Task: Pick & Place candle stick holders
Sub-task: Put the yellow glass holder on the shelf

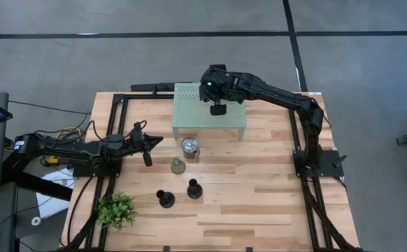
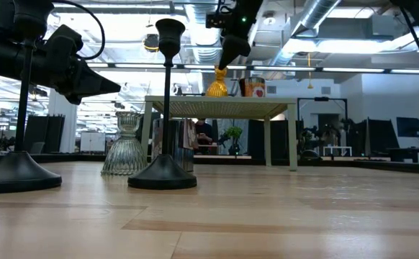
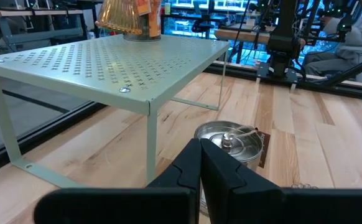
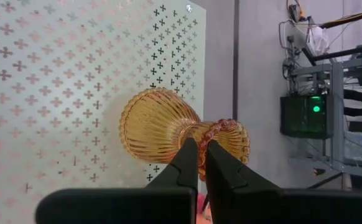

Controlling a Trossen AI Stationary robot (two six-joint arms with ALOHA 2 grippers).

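Note:
An amber glass candle stick holder (image 4: pixel 159 130) stands on its wide base on the mint-green rack (image 1: pixel 196 120), near the rack's far edge. My right gripper (image 4: pixel 200 148) is shut and slants down at the holder's top (image 2: pixel 217 85). On the table, in front of the rack, stand a silvery jar-like holder (image 1: pixel 189 147), a grey-olive holder (image 1: pixel 177 166) and two black holders (image 1: pixel 164 199) (image 1: pixel 194 189). My left gripper (image 1: pixel 156 143) waits shut at the left, level, pointing at the jar (image 3: pixel 231 140). My right gripper's shut fingertips (image 2: pixel 222 66) stand right at the amber holder's upper rim (image 4: pixel 227 134), coming from above at a slant. I cannot tell whether they touch it. The holder stands upright on the rack.
A green leafy plant (image 1: pixel 116 210) sits at the table's near left corner. Black frame rails (image 1: pixel 105 126) run along the table's left and right sides. Bare wood lies at the near right of the table (image 1: pixel 259 203).

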